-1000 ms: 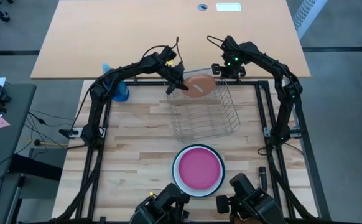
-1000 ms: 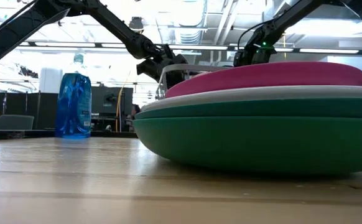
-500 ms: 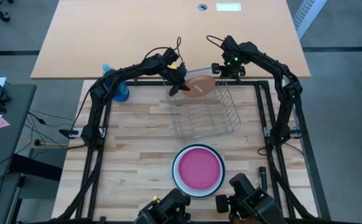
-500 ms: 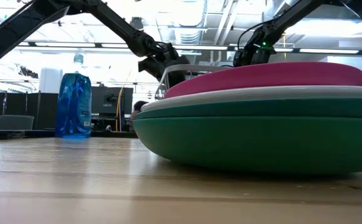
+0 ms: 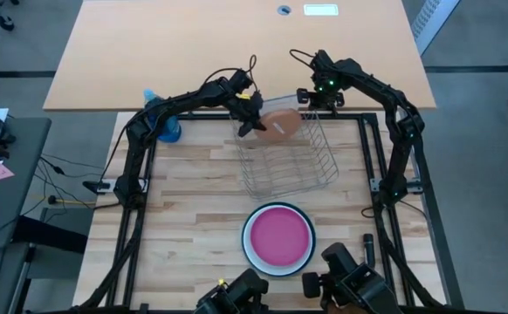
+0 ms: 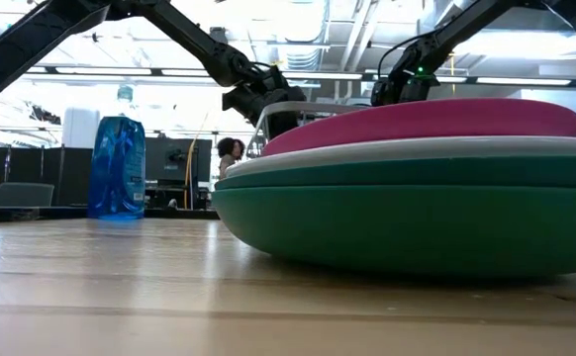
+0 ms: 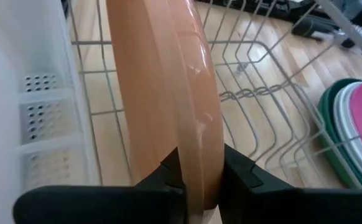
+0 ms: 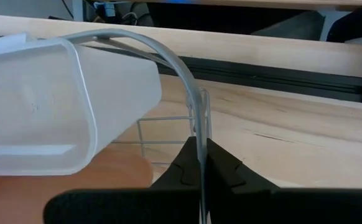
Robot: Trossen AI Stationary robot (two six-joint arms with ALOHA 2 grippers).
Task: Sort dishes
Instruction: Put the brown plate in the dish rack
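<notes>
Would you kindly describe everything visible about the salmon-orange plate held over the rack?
The round salmon-orange plate looks smooth and glossy, like glazed ceramic or plastic, with a slightly raised rim. It stands tilted on edge at the far end of the metal wire dish rack, beside the rack's white plastic cutlery holder. The left claw is shut on its rim. The right claw grips the rack's wire, not the plate.

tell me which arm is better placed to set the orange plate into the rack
Left. The left gripper is already shut on the orange plate's rim, holding it on edge over the wire rack. The right gripper is clamped on the rack's rim wire, steadying it.
</notes>
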